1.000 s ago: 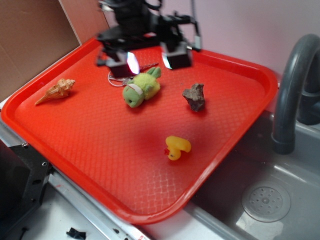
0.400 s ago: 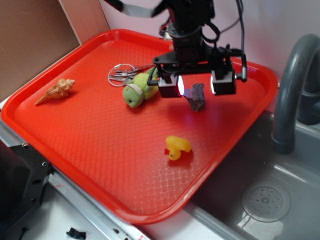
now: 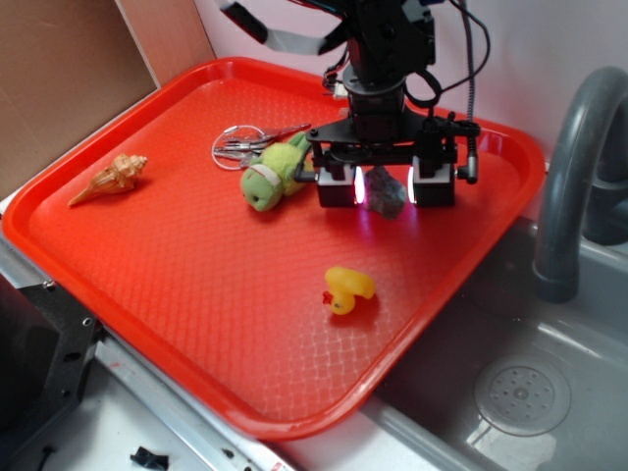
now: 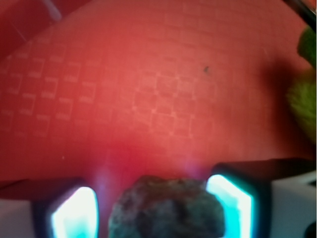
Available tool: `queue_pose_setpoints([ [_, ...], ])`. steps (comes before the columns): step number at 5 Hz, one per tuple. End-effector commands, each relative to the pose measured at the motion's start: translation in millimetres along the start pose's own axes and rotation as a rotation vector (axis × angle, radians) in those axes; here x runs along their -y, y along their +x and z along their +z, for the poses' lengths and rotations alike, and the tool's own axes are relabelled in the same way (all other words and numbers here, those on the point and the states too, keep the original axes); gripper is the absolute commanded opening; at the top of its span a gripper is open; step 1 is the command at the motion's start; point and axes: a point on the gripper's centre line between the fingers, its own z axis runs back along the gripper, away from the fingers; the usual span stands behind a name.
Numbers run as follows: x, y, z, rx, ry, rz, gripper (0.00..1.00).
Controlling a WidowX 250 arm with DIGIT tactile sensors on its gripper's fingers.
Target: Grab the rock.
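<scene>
Grey-brown rock [image 3: 387, 191] sits between the spread fingers of the gripper [image 3: 387, 186].
Jaws closing; squeeze evenly, keeping the stone centred on the red tray [image 3: 177, 255].

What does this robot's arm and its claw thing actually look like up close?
The arm is black, blocky plastic and metal, with thin black cables looping beside it and a flat grey ribbon cable at the top. Its gripper is a black crossbar carrying two boxy fingers whose inner pads glow white-cyan with a pinkish fringe. No markings are legible.

Even bright light; wrist view is blurred, glowing fingers [image 4: 74, 213] glaring beside the rock [image 4: 166, 208].
</scene>
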Motion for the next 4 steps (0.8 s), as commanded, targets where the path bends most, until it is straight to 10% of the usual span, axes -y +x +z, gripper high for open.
queue_pose_setpoints([
  [1,9,-11,29,0.066,-0.026,0.003,0.0],
  [2,-8,-8,77,0.124,0.027,-0.148,0.0],
  [4,-62,-15,165,0.058,-0.101,-0.405,0.0],
])
